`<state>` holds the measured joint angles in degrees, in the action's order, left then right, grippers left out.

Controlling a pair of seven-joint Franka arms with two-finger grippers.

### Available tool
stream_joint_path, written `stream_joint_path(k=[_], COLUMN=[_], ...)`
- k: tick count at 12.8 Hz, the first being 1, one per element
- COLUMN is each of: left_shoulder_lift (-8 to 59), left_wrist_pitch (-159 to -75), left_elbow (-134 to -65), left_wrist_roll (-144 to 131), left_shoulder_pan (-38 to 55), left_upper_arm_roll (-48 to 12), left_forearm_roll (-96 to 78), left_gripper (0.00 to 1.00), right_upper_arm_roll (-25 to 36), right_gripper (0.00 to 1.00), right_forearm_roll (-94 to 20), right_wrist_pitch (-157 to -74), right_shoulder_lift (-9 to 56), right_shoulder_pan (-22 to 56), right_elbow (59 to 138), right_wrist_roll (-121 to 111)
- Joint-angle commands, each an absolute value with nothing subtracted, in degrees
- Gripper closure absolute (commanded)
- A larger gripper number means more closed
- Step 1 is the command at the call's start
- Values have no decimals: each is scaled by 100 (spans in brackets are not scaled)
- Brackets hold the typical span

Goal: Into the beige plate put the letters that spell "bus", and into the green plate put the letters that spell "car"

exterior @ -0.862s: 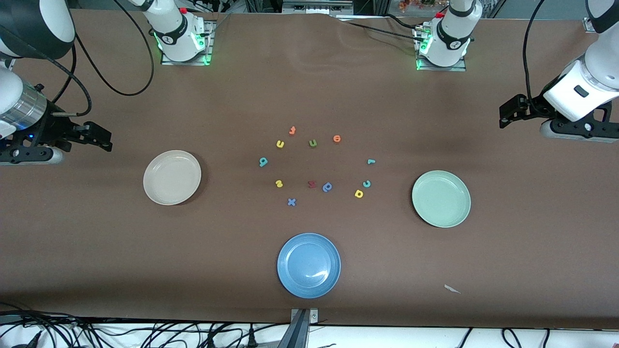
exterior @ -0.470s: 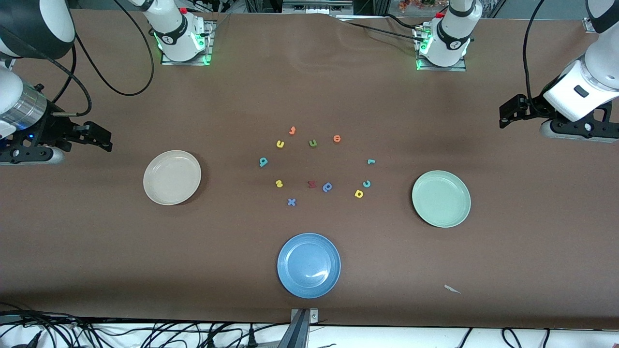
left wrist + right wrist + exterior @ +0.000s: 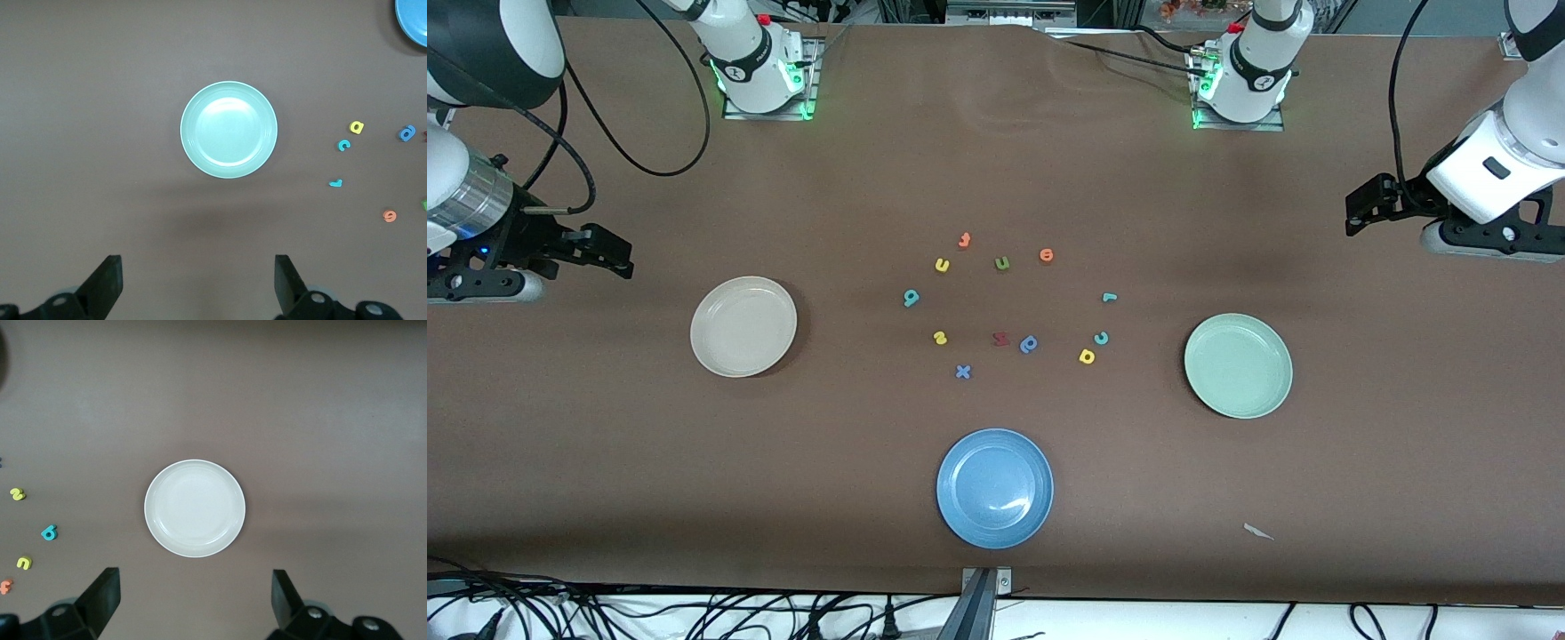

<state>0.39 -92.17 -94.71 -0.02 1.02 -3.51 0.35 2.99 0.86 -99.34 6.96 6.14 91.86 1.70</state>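
Brown cloth table; foam letters cluster mid-table between round cream-beige plate [image 3: 743,326] at 9 o'clock and pale mint-green plate [image 3: 1238,365] at 3. Left gripper [image 3: 198,287] and right gripper [image 3: 194,603] hover over their plates, jaws apart, empty. Probably start with the teal c [image 3: 1102,338]: descend straight, pinch edges. Nothing differs from earlier.

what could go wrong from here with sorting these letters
1. Lookalikes: the green u sits beside the yellow u, and the dark red letter lies near the yellow s; a wrong pick seems possible.
2. The teal c and yellow a lie close together, so open fingers might nudge one while taking the other.
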Motion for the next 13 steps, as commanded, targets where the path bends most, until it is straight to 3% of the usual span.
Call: stream_joint_path(k=[1,13], left_shoulder_lift=[114,105], left_wrist_pitch=[-9097,-9035], left_elbow=[-9281,-9281], left_wrist_roll=[88,79], left_shoulder_pan=[70,97], left_upper_arm_roll=[-334,-343], left_forearm_roll=[-26,-35], left_gripper=[0,0], right_upper_arm_roll=[290,264], right_gripper=[0,0], right_forearm_roll=[9,9], right_wrist_pitch=[-9853,-9870], right_shoulder_lift=[668,650], right_shoulder_pan=[598,606], right_elbow=[9132,9132], right_wrist_roll=[123,167])
